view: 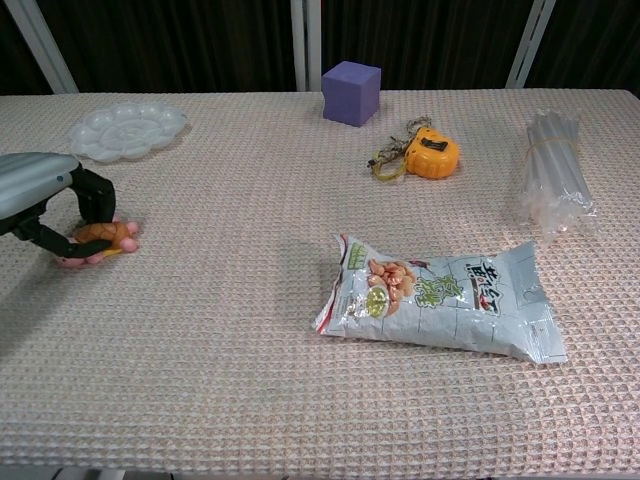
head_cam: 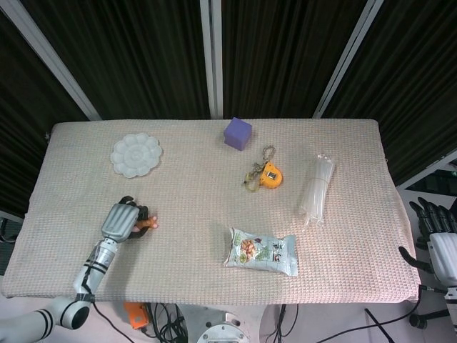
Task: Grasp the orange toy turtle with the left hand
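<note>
The orange toy turtle [view: 103, 238] with pink feet lies on the cloth at the table's near left; in the head view only an orange part with pink feet [head_cam: 148, 224] peeks out past the fingers. My left hand [view: 45, 200] [head_cam: 122, 221] wraps around it, black fingers curled over the shell and the thumb under it, so it grips the turtle at table level. My right hand [head_cam: 437, 236] hangs off the table's right edge with fingers apart, holding nothing; the chest view does not show it.
A white flower-shaped palette [head_cam: 136, 154] [view: 127, 130] sits behind the left hand. Further right are a purple cube [head_cam: 238, 133] [view: 351, 92], an orange tape measure [head_cam: 270, 174] [view: 432, 156], a clear tube bundle [head_cam: 317, 189] [view: 555, 176] and a snack bag [head_cam: 261, 251] [view: 440, 296].
</note>
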Available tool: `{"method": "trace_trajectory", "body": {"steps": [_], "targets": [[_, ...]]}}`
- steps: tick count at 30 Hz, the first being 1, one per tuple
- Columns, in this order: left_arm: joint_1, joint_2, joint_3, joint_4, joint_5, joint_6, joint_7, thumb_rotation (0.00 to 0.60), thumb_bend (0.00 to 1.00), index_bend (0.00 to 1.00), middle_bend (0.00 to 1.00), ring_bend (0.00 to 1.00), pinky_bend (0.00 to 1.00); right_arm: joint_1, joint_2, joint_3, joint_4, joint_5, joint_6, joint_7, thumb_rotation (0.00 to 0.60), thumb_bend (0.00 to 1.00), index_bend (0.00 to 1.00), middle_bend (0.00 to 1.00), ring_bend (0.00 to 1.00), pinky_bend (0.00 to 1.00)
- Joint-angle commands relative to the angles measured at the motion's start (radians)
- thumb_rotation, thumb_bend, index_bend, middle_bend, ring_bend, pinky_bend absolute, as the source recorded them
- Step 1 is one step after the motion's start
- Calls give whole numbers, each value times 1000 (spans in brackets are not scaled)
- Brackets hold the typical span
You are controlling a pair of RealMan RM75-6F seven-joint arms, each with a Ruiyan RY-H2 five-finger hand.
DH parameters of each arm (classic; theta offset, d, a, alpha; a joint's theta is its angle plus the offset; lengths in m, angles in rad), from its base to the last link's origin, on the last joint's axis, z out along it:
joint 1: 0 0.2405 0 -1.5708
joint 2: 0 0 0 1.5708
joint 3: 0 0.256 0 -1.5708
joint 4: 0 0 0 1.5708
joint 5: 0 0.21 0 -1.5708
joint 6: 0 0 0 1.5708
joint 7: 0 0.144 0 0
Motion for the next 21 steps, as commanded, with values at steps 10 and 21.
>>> {"method": "trace_trajectory", "body": {"steps": [10, 21], "targets": [[69, 189, 26, -224, 38, 116, 72, 600, 45, 71, 0, 0, 0, -5, -10, -6, -8, -12, 9, 10, 600, 170, 0, 0, 0, 0], [323, 384, 98, -300, 76, 444, -22, 600, 61, 71, 32, 0, 0, -12, -19, -9, -5, -22, 26, 8, 600, 170, 0, 0, 0, 0]]}}
